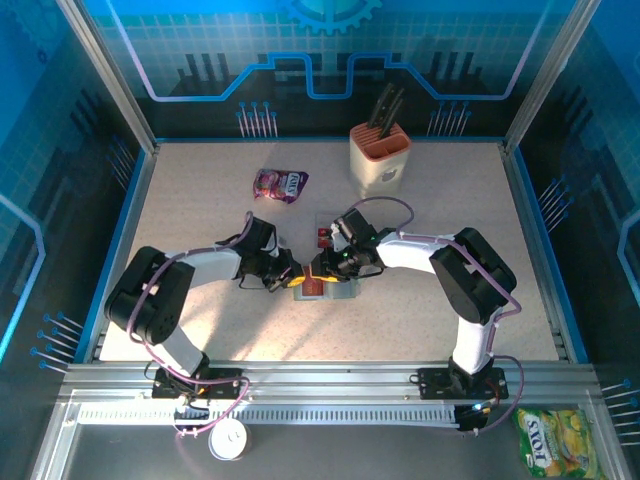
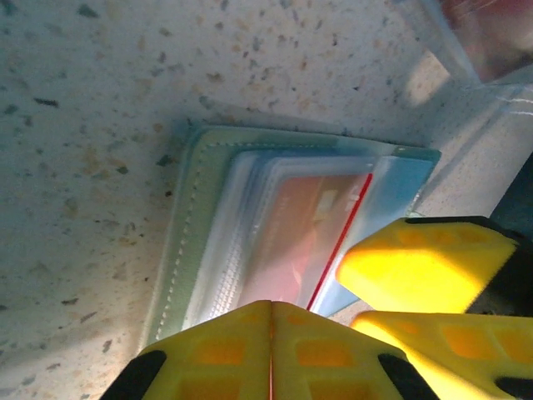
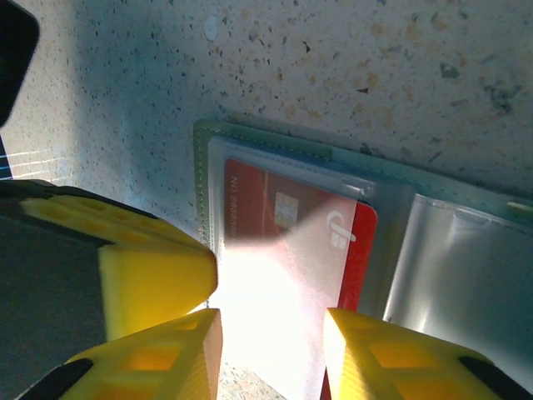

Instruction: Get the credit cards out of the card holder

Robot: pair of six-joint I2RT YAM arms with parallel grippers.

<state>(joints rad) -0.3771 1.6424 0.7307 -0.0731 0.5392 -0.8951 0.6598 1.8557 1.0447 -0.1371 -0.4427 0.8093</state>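
The wallet (image 2: pixel 196 217) lies open mid-table, soft and floppy; the red card (image 3: pixel 291 233) in its clear slot looks light, stiff and slick, best pinched at its exposed edge. My left gripper (image 2: pixel 271 350) is pressed together at that edge, my right gripper (image 3: pixel 271 333) spread astride the card, with bare table (image 1: pixel 200 200) around for pulling clear.

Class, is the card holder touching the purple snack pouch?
Apart. The top view shows bare table between the card holder and the purple snack pouch farther back.
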